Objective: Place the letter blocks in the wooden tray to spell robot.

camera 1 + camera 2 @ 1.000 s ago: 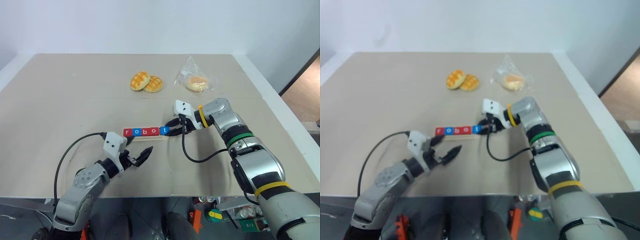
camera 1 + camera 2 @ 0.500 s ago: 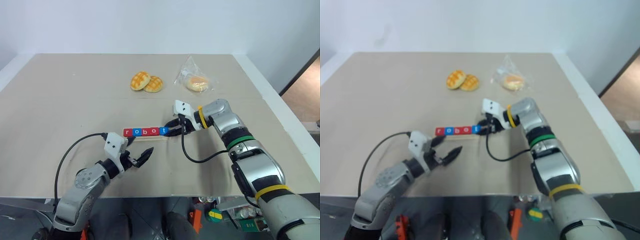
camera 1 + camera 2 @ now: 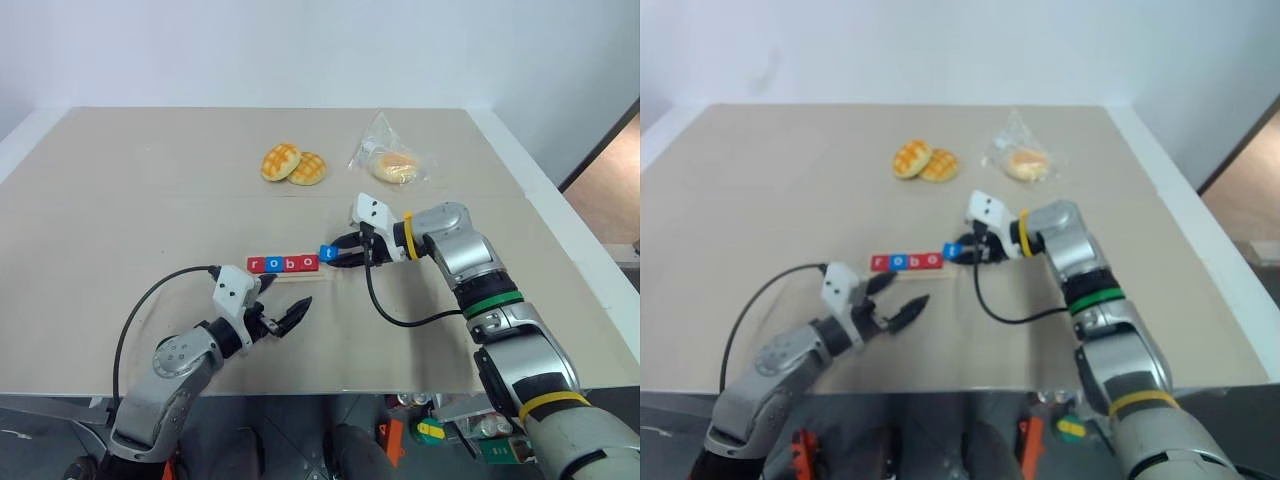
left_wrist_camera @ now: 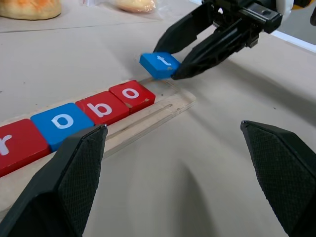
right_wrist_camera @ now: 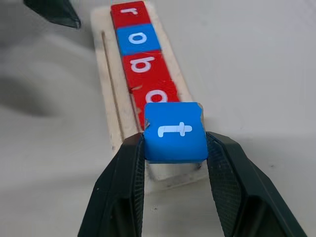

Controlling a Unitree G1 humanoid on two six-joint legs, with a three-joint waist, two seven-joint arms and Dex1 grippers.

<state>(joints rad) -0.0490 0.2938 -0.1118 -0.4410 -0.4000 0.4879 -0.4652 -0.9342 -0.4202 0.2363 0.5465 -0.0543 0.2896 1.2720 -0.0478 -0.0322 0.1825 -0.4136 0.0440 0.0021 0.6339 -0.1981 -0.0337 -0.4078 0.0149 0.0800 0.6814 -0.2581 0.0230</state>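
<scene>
Nearest, left gripper hovering low over the table, fingers spread wide, nothing between them, same spot as a second ago. Just beyond it, the wooden tray lying lengthwise left to right, four letter blocks seated in a row: red "r", blue "o", red "b", red "o". At the tray's right end, the last slot now bare. Just above that end, right gripper pinching the blue "t" block by its two sides, raised clear of the tray and tilted; a second ago down in line with the other four, reading "robot". Readable now in the tray: "robo". Farther back, two golden buns touching each other, and right of them a bun in a clear bag, unchanged.
</scene>
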